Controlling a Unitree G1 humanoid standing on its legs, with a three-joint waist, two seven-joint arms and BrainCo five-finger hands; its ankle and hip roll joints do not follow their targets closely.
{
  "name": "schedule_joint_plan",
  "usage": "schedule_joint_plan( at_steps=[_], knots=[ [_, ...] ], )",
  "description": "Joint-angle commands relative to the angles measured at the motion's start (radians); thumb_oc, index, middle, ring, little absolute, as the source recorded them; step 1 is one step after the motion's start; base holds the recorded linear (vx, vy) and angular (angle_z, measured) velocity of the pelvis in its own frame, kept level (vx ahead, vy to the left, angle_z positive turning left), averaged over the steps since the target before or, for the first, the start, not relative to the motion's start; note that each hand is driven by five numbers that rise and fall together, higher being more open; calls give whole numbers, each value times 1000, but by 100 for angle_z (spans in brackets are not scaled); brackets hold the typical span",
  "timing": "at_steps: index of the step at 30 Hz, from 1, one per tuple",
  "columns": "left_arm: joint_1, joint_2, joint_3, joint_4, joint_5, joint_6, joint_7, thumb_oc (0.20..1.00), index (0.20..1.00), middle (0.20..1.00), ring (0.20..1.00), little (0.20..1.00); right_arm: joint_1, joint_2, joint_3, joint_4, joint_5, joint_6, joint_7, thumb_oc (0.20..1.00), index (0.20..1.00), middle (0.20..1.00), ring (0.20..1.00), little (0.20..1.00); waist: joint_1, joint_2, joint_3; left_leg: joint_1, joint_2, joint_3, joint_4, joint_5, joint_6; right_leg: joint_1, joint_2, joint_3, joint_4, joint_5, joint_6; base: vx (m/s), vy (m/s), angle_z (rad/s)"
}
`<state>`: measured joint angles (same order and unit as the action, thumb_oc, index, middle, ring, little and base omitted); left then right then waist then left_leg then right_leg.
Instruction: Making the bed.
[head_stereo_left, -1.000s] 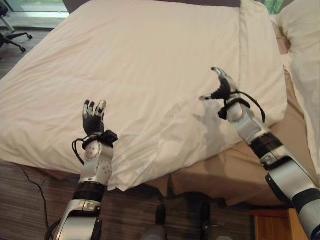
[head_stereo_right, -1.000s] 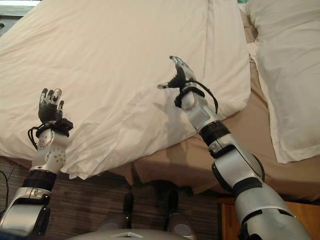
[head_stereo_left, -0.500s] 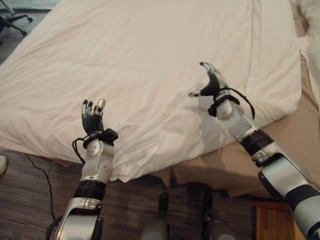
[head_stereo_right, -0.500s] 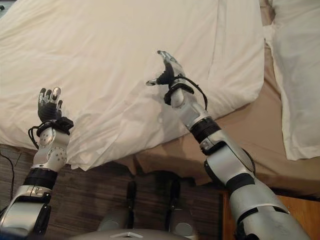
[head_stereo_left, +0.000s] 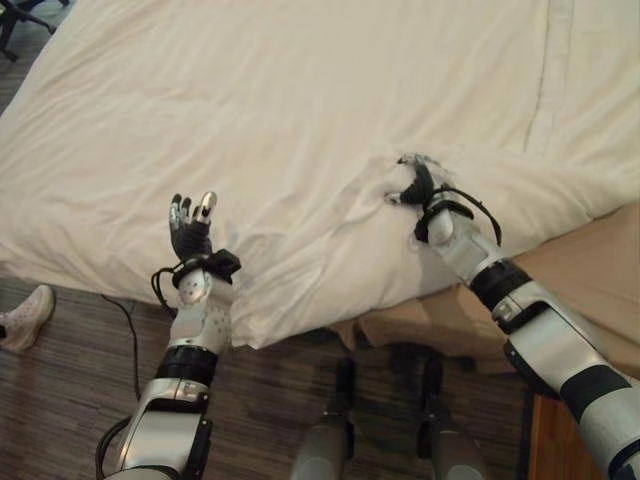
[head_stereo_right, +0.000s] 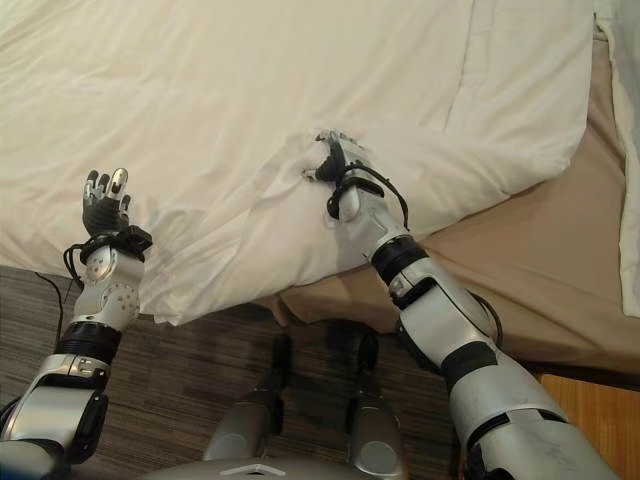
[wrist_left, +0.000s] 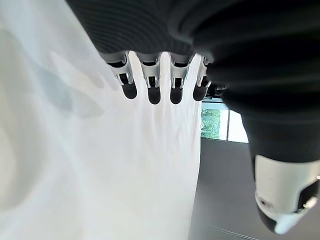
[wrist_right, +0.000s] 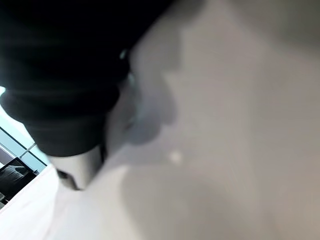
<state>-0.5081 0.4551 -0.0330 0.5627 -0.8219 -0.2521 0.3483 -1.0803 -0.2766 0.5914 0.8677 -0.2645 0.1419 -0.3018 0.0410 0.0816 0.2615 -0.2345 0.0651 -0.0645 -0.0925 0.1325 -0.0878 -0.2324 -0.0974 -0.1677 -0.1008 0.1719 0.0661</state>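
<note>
Across the upper part of the frame in both eye views spreads a white duvet (head_stereo_left: 300, 90), covering most of the bed and hanging over its near edge down toward the striped dark floor (head_stereo_left: 70, 400). At the right of the frame, below the duvet's edge, the tan sheet (head_stereo_right: 560, 260) of the bed lies bare.

Right of centre, the right hand (head_stereo_left: 412, 180) is pressed down into the duvet, and the cloth is bunched and creased around it. Its fingers are sunk in the folds, so I cannot tell whether they grip the cloth or merely push on it; the right wrist view gives only white cloth close against the dark cover.

At the lower left of the frame the left hand (head_stereo_left: 190, 228) is raised over the hanging edge of the duvet, holding nothing, with its fingers (wrist_left: 150, 82) loosely extended.

At the far left edge, on the floor, a person's white shoe (head_stereo_left: 25, 315) shows.
</note>
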Motion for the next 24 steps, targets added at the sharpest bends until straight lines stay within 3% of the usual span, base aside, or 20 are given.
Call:
schedule_joint_plan(
  at_steps=[1,2,7,8,10,17,24],
  knots=[
    [-51,36,-17,-14,6,-46,-15,1000,1000,1000,1000,1000,-49,28,-60,-25,81,-43,-62,200,200,200,200,200,-18,-70,-37,93,-35,68,5,-107,0,85,-78,100,13,-120,45,81,36,0],
    [-42,23,-20,-28,8,-39,-20,1000,1000,1000,1000,1000,1,12,-93,-75,103,-56,-81,200,200,200,200,200,-34,-85,-61,131,-32,81,5,-122,7,116,-79,106,13,-127,49,44,45,-1],
    [-34,18,-20,-39,10,-36,-20,1000,1000,1000,1000,1000,22,8,-103,-94,107,-56,-82,200,200,200,200,200,-36,-89,-66,147,-31,87,5,-128,9,128,-80,109,13,-129,50,6,29,-25],
    [111,-21,27,-167,38,-3,-39,1000,1000,1000,1000,1000,239,-72,-198,-308,102,-60,-65,200,200,200,200,200,-81,-113,-108,222,-22,121,5,-155,24,171,-71,147,13,-137,56,29,88,-4],
    [193,-37,58,-221,58,20,-51,1000,1000,1000,1000,1000,356,-108,-256,-403,76,-55,-59,200,200,200,200,200,-100,-119,-118,245,-16,136,5,-162,28,183,-67,161,13,-139,57,7,65,-29],
    [419,-120,132,-374,100,72,-90,1000,1000,1000,1000,1000,742,-129,-513,-580,75,-66,-76,200,200,200,200,200,-164,-98,-136,287,0,184,5,-176,35,196,-56,194,13,-142,60,-24,24,-39],
    [490,-164,145,-426,111,91,-108,1000,1000,1000,1000,1000,890,-145,-639,-569,69,-59,-110,200,200,200,200,200,-208,-73,-138,309,14,232,5,-180,35,185,-41,248,13,-137,63,-18,-20,-26]
  ],
)
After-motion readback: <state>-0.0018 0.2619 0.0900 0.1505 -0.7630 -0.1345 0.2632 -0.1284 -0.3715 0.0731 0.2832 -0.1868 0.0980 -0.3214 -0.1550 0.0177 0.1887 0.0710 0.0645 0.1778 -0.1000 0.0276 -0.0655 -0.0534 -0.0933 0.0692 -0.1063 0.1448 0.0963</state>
